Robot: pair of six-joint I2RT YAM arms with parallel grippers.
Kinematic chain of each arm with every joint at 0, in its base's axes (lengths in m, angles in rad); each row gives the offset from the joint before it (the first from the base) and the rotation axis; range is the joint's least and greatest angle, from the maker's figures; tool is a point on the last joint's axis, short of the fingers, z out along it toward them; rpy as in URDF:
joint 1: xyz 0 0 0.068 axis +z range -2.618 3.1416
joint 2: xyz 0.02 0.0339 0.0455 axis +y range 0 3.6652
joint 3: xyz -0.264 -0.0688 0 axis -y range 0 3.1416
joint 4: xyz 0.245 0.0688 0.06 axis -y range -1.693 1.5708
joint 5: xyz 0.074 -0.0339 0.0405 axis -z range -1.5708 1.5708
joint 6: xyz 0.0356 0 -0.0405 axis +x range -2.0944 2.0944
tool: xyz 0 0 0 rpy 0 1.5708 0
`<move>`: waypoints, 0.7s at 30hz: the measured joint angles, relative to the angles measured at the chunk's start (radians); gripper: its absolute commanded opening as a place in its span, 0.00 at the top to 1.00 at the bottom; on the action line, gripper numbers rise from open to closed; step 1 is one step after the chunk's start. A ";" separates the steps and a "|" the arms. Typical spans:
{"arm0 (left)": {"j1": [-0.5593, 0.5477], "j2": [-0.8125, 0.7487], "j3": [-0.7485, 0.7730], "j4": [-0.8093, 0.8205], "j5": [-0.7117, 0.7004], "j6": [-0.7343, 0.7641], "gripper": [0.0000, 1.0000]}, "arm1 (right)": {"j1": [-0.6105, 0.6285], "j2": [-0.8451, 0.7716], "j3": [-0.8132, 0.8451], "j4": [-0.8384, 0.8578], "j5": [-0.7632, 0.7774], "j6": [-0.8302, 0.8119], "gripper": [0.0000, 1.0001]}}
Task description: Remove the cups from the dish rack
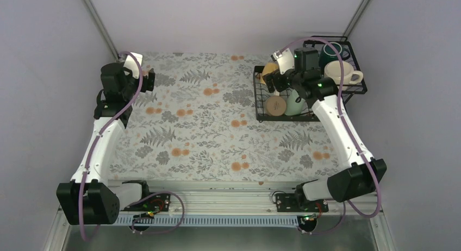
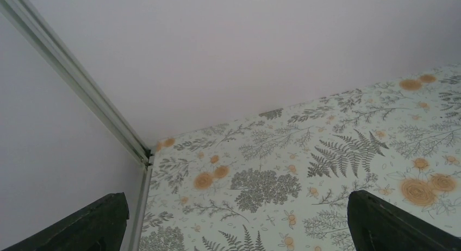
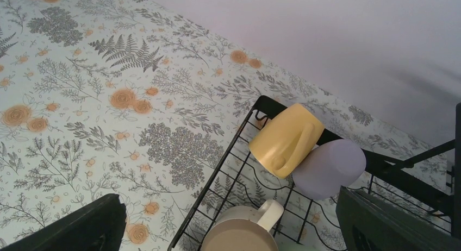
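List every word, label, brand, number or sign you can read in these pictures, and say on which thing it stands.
There is none to read. The yellow mug, lavender tumbler and cream mug are plain; the dish rack carries no label; the tablecloth shows only ferns and flowers.

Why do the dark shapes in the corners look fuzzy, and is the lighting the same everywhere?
Top external: soft, even light, faint shadows on the tablecloth, no glare. Left wrist: the left fingers, close to the lens, are dark and soft-edged, the tablecloth sharp. Right wrist: right fingers equally blurred, yellow mug fairly sharp.
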 measured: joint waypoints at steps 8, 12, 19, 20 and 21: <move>0.000 -0.021 -0.003 -0.002 0.016 0.002 0.00 | 0.000 -0.002 -0.010 0.000 0.004 0.000 0.00; 0.000 -0.022 -0.003 -0.002 0.022 0.003 0.00 | 0.000 0.004 -0.010 0.000 0.018 0.000 0.00; 0.000 -0.026 -0.016 -0.001 0.024 0.003 0.00 | 0.004 0.066 0.006 -0.011 0.048 0.002 0.00; 0.000 -0.026 -0.016 -0.001 0.026 0.004 0.00 | 0.006 0.082 0.017 -0.018 0.047 0.004 0.00; 0.000 -0.026 -0.016 -0.001 0.028 0.004 0.00 | 0.006 0.102 0.033 -0.023 0.047 0.005 0.01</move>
